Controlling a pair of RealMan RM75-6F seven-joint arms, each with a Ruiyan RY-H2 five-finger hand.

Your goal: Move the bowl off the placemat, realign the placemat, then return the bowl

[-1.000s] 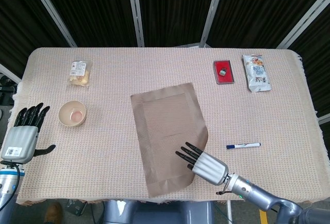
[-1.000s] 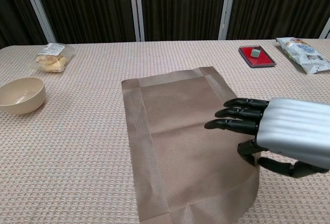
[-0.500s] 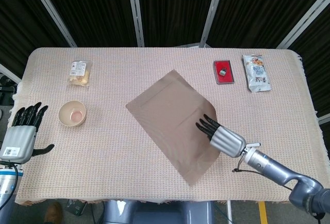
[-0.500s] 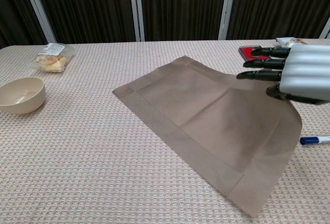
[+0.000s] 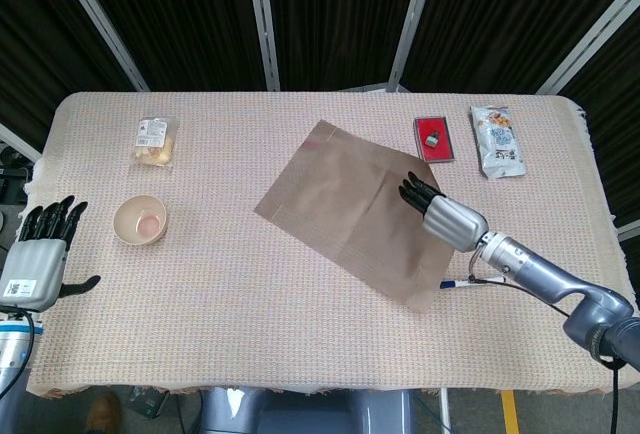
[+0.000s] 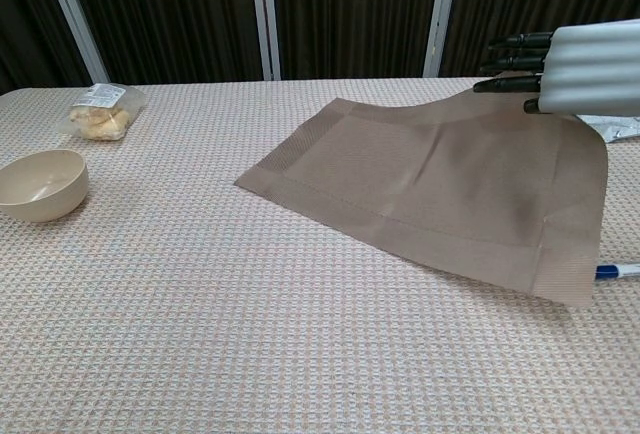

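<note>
Your right hand (image 5: 440,211) holds the placemat (image 5: 350,209) by its right edge, fingers laid over the top; the thumb is hidden, so judge the pinch as light. The chest view shows that edge lifted off the table (image 5: 250,334) while the mat's left corner rests on the cloth. The mat sits skewed, one corner pointing far and another near.

The main risk, as I read it, is the mat slipping out of your hand mid-swing. It is thin and flexible, and a loose pinch on one edge gives little control, so it could drop crooked or fold over on itself.

Just beyond the hand lies the red tray (image 5: 433,140), and further right the snack bag (image 5: 497,140). Carry the lifted edge any further that way and it could sweep over them or knock them about.

Near the mat's near corner, the pen (image 5: 455,282) lies partly under the hanging edge. Lower the mat there and it may cover the pen or drag it along, leaving a bump under the mat.

The bowl (image 5: 140,219) stands off the mat, well to the left, beside the packet (image 5: 154,142). Your left hand (image 5: 40,259) waits with fingers apart, holding nothing, at the table's left edge. A mat set down askew would leave the bowl's return spot wrong.
</note>
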